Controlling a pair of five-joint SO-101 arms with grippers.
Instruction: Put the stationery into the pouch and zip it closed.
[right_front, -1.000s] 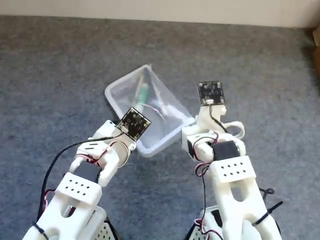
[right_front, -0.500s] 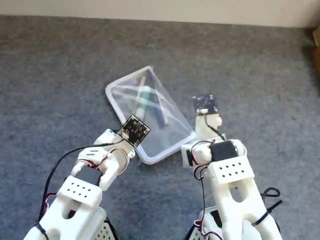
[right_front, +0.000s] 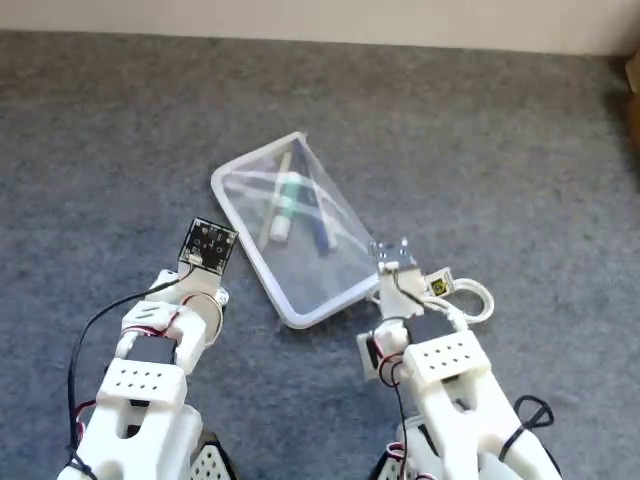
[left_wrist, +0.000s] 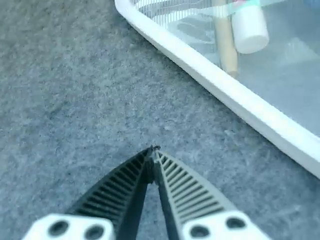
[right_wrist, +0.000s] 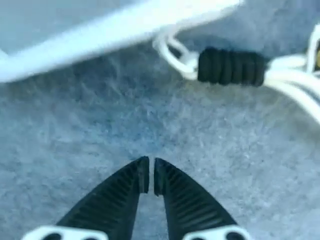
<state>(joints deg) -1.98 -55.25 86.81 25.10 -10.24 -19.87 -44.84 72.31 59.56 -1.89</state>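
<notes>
Stationery (right_front: 285, 207) lies inside pouch (right_front: 322, 282), middle of worktop (right_front: 520, 150). Left gripper (left_wrist: 152, 150) and right gripper (right_wrist: 148, 167) pressed together, empty, flanking its near end. Judged closing stage; next, confirm closure.

Indoor room, kind unclear, grey carpet-like surface (right_front: 520, 140), pale wall (right_front: 300, 18) behind

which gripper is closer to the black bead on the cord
Right. The right gripper is just short of the bead, near the pouch; the left gripper is beside the pouch's near left side.
</notes>
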